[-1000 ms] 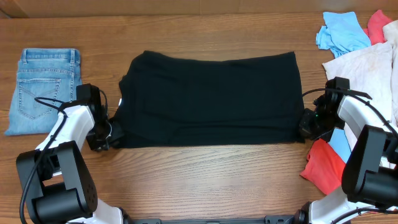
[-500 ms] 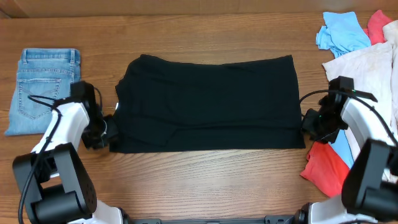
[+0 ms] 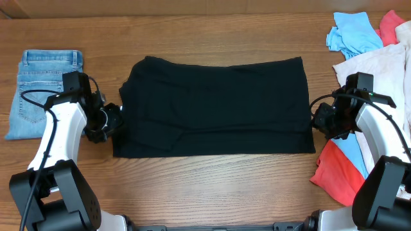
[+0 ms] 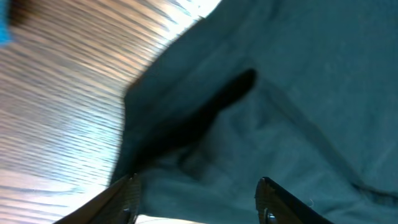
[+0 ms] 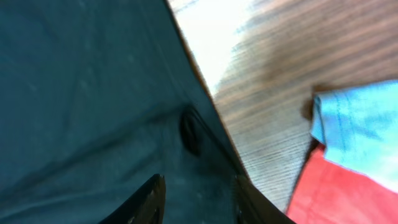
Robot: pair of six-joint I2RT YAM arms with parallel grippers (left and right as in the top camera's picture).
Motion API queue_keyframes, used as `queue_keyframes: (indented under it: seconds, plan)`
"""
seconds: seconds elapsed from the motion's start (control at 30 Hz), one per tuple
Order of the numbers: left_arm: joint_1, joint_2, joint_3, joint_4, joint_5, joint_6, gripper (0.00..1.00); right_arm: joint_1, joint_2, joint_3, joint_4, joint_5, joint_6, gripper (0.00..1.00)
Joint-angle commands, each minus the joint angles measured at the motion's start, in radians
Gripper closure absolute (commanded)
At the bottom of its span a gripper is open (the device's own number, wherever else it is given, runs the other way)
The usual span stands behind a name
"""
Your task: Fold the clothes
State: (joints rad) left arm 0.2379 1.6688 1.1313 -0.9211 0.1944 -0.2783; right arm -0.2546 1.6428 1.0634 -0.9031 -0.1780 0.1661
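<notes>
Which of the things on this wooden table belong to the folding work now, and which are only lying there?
In the work: black short-sleeved T-shirt; left gripper and right gripper at its ends.
Lying about: folded blue denim jeans; crumpled light-blue garment, coral-red garment, cream-white garment, not yet folded.

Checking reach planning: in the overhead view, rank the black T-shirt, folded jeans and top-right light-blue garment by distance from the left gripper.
1. Black T-shirt: centre, its left edge right at the left gripper.
2. Folded jeans: far-left side, a short way off.
3. Light-blue garment: top-right corner, clearly farthest.
</notes>
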Motion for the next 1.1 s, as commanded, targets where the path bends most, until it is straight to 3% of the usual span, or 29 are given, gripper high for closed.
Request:
queue_keyframes:
  seconds: [0.0, 0.37, 0.47, 0.6, 0.8, 0.97, 1.07]
  plan:
    - [-0.037, -0.015, 0.010, 0.006, 0.040, 0.010, 0.36, -0.001, 0.003, -0.028, 0.032, -0.043, -0.010, 0.62]
    - [-0.065, -0.015, 0.010, 0.017, 0.039, 0.010, 0.36, 0.017, 0.103, -0.031, 0.067, -0.085, -0.010, 0.64]
    - [-0.065, -0.015, 0.010, 0.018, 0.039, 0.010, 0.36, 0.019, 0.124, -0.031, 0.068, -0.089, -0.010, 0.83]
    - [-0.065, -0.015, 0.010, 0.018, 0.039, 0.010, 0.36, 0.019, 0.126, -0.029, 0.095, -0.160, -0.048, 0.92]
    - [-0.065, -0.015, 0.010, 0.016, 0.039, 0.010, 0.36, 0.016, 0.126, -0.025, 0.245, -0.198, -0.008, 0.91]
    - [-0.065, -0.015, 0.010, 0.017, 0.039, 0.010, 0.36, 0.010, 0.126, -0.025, 0.395, -0.200, 0.026, 0.80]
    - [-0.065, -0.015, 0.010, 0.017, 0.039, 0.010, 0.36, 0.010, 0.126, -0.025, 0.408, -0.198, 0.025, 0.66]
